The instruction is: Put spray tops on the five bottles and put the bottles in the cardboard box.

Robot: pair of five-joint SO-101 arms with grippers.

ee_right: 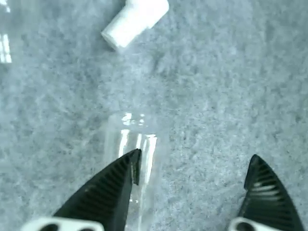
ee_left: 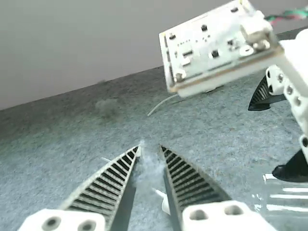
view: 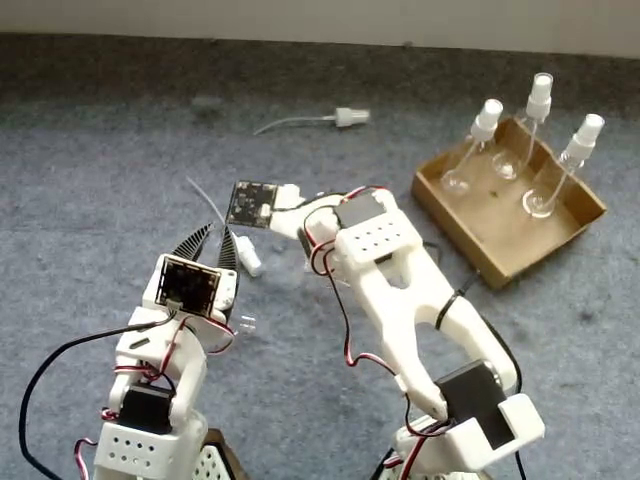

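Step in hand, as judged: grasp bare bottle (ee_right: 139, 130) lying on carpet (ee_right: 216, 86). Right gripper (ee_right: 195, 159) spread wide, empty. Bottle sits at one fingertip (ee_right: 134, 161), off-centre, not midway between jaws. Shift sideways to centre it, then close gently; clear plastic likely rolls. Spray top (ee_right: 134, 21) loose just beyond bottle. Left gripper (ee_left: 150, 150) narrowly parted, apparently empty.

Left pincer (ee_left: 150, 149) hemmed in: right arm's camera board (ee_left: 216, 45) hangs close beside it, spray top (view: 250, 262) at its flank. Clear bottle (ee_right: 137, 144) lies by one finger of the wide-spread right pincer (ee_right: 196, 156). Cardboard box (view: 452, 235): three bottles (view: 538, 100) crowd the far side, near corner free.
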